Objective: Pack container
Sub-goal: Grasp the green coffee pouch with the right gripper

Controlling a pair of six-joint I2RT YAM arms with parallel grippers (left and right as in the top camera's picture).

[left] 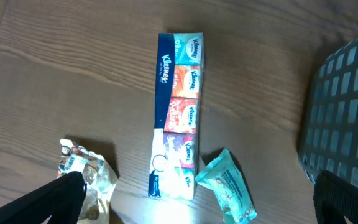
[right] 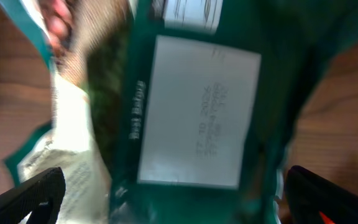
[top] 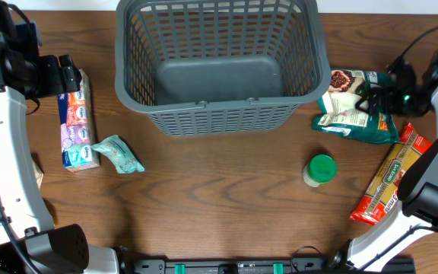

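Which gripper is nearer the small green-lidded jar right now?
Right. The right gripper hovers over the dark green pouch just beyond the small green-lidded jar; the left gripper is far across the table, over the long colourful tissue pack.

Overhead: fixed above, facing straight down, whole table (top: 219,198).
Left wrist: mid-height over left edge, facing down; shares tissue pack (left: 178,112) and basket (left: 347,106) wall with overhead.
Right wrist: very near, blurred, on green bag (right: 197,112) at right edge; bag shared with overhead.

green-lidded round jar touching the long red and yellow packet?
Apart. The overhead view shows a strip of bare wooden table between the green-lidded round jar and the long red and yellow packet.
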